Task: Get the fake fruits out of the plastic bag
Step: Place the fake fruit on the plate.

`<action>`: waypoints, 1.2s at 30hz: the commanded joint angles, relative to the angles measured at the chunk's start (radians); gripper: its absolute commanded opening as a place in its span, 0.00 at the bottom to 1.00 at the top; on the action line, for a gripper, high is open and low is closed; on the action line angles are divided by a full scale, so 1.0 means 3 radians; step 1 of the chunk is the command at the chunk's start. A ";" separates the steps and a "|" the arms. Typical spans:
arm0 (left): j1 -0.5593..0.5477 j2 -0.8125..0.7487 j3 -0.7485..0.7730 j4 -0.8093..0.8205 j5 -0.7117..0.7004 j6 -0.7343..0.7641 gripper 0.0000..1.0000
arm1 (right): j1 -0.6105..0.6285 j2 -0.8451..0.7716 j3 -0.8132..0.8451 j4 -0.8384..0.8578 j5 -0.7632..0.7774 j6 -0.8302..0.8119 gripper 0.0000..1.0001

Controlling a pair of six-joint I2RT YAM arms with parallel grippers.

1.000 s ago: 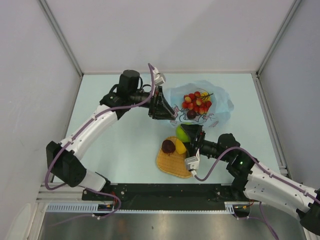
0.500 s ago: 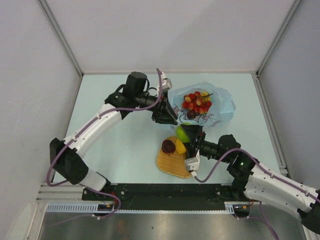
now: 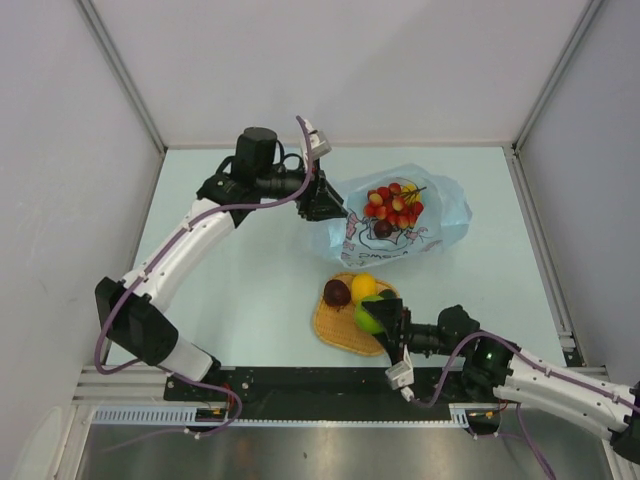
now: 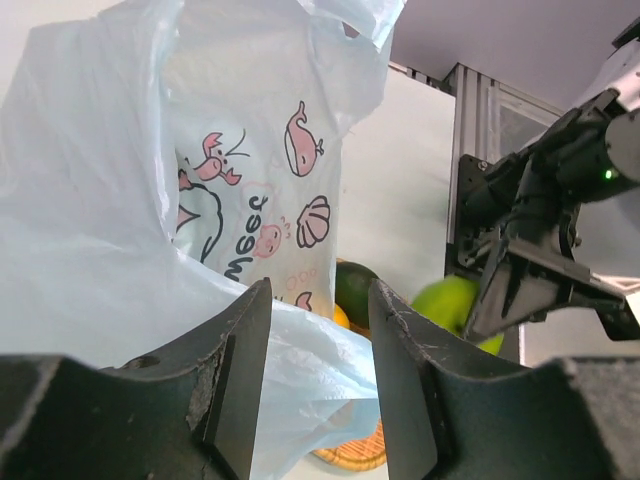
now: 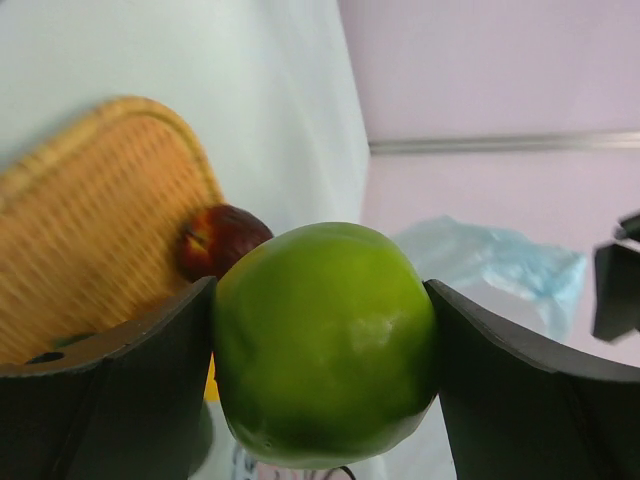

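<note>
1. top external: the left hand (image 3: 330, 208) sits at the left edge of the plastic bag (image 3: 430, 215), which lies on the far right part of the counter (image 3: 250, 270). inside the bag are a bunch of red berries (image 3: 393, 205) and a dark plum (image 3: 383, 229). nearer the arms lies a woven orange tray (image 3: 332, 325) carrying a second plum (image 3: 337, 292) and a yellow lemon (image 3: 364, 287). the right hand (image 3: 385, 322) is clamped on the green apple (image 3: 366, 318), over the tray's near right part.
2. left wrist: the left hand's two fingers (image 4: 235, 390) stand a little apart, and a fold of the bag's thin film runs through the gap between them. i cannot tell whether they pinch it. the bag rises just beyond, its print of small sea creatures facing the camera. past it the apple shows in the right hand, with a dark green fruit (image 4: 355, 288) just beside it.
3. right wrist: the apple fills the middle, pressed on both sides by the right hand's fingers (image 5: 110, 390), so this hand is closed on it as far as the fruit allows. behind are the tray with the second plum on it, and the pale blue bag farther off.
</note>
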 commanded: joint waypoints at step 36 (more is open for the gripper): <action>0.0081 -0.0379 -0.0482 0.0363 0.0025 -0.0153 0.53 | 0.0805 0.0349 -0.0208 -0.0522 0.0419 0.0127 0.98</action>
